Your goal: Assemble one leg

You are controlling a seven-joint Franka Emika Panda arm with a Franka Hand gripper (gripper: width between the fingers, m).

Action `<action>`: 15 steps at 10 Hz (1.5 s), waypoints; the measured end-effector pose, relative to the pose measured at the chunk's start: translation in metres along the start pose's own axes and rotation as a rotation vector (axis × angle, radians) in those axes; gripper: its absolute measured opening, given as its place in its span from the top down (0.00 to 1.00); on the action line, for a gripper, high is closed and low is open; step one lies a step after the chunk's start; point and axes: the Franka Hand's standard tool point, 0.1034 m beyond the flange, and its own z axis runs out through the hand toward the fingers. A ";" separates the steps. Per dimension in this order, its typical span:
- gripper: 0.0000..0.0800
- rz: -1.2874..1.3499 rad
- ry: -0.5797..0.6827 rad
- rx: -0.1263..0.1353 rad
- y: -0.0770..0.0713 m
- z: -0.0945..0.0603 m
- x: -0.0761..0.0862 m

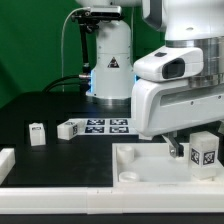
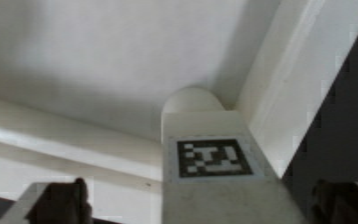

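The leg (image 2: 211, 150) is a small hard plastic block, probably light and stiff but smooth, so a grip across its flat sides near the tag should hold best. It rests on the big white board (image 1: 145, 170) at the exterior view's right. The claw (image 2: 202, 203) straddles it, spread wide, with gaps on both sides.

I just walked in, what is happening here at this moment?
The arm's gripper hangs over one small white leg, its fingers open on both sides and not touching it. This leg is at the large white board. Two more legs wait on the black table beside the marker board.
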 end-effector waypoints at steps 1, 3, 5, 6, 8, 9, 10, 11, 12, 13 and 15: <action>0.34 0.000 0.000 0.000 0.000 0.000 0.000; 0.64 0.005 0.000 0.000 0.000 0.000 0.000; 0.64 0.102 0.008 0.002 -0.001 0.000 0.001; 0.64 0.301 0.024 -0.007 -0.003 -0.001 0.000; 0.64 0.633 0.031 -0.024 -0.007 0.002 -0.002; 0.64 0.774 0.033 -0.028 -0.008 0.002 -0.002; 0.64 0.913 0.035 -0.022 -0.008 0.002 -0.001; 0.64 0.991 0.036 -0.020 -0.009 0.003 -0.001; 0.64 1.109 0.038 -0.014 -0.009 0.003 -0.001; 0.64 1.156 0.039 0.000 -0.008 0.003 0.000; 0.64 1.199 0.037 0.009 -0.009 0.003 0.000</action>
